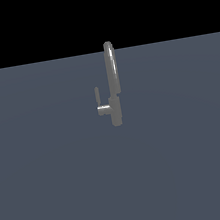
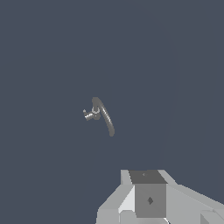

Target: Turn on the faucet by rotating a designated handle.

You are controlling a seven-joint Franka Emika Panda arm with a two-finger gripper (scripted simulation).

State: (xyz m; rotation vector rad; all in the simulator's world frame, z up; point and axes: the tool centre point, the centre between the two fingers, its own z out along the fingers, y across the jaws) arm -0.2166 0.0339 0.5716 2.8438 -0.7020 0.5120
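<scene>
On the tabletop (image 1: 55, 192): faucet (image 1: 112, 76) seen upright.
Handle (image 1: 100, 106): untouched, on the exterior view's left of the base.
Hand (image 2: 148, 201): well apart; opening cannot be told.

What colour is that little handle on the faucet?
Grey and metallic, like the rest of the faucet. The handle shows best in the exterior view.

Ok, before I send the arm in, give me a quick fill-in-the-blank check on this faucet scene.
1. In the exterior view, the handle sticks out from the faucet base toward that view's ____.
2. The handle's thin rod points ____.
3. The arm is ____ from the exterior view.
4. In the wrist view, the gripper's fingertips are ____ the picture.

Missing words: left; up; absent; outside
</scene>
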